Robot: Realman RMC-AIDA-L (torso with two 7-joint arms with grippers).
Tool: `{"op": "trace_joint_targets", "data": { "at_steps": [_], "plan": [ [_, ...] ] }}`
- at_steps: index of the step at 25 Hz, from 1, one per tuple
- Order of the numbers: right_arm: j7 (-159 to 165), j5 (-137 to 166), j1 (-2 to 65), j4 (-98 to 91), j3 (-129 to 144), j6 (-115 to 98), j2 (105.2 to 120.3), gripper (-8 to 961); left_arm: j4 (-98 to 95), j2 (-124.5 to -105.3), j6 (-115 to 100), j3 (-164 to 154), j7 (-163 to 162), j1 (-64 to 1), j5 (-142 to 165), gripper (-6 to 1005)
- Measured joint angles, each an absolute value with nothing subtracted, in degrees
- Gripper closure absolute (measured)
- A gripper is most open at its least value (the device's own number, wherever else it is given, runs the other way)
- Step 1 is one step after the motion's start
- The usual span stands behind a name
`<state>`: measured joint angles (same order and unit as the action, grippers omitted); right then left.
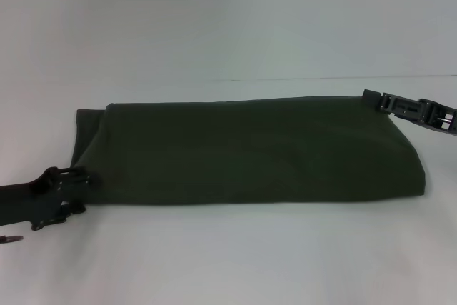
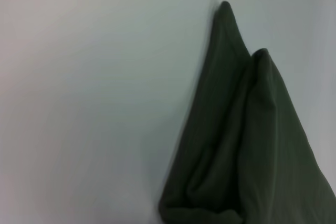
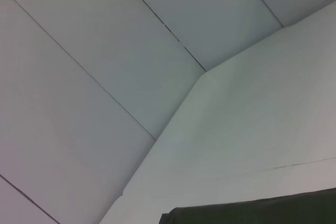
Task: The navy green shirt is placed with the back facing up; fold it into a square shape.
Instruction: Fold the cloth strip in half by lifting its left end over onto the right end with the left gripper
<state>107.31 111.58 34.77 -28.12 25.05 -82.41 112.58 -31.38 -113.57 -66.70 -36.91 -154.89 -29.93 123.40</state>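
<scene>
- Head view is showing the navy green shirt (image 1: 250,151) lying across the middle of the white tabletop (image 1: 228,262) as a long folded band, plain side up, running from the robot's left to its right.
- Along the band's left end, a lower layer is sticking out slightly beyond the upper fold.
- At the near left corner of the shirt, the left end effector (image 1: 71,189) is sitting low on the tabletop and touching the cloth edge; whether it is pinching fabric cannot be told.
- At the far right corner, the right end effector (image 1: 376,99) is reaching in from the right, its tip meeting the shirt's edge; its finger state cannot be told either.
- Left wrist view is showing the shirt (image 2: 252,145) as stacked folded layers tapering to two points on the pale tabletop (image 2: 94,103).
- Right wrist view is catching only a dark strip of the shirt (image 3: 252,211) beside the tabletop (image 3: 252,129), with a panelled wall (image 3: 94,51) beyond.
</scene>
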Motion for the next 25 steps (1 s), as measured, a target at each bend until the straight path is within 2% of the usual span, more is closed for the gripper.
{"op": "trace_joint_targets", "data": {
  "at_steps": [25],
  "plan": [
    [108.01, 110.90, 34.81, -28.13, 25.05, -81.42, 112.21, 128, -29.59, -114.60, -66.04, -36.52, -156.69, -31.26, 123.18, 322]
  ]
}}
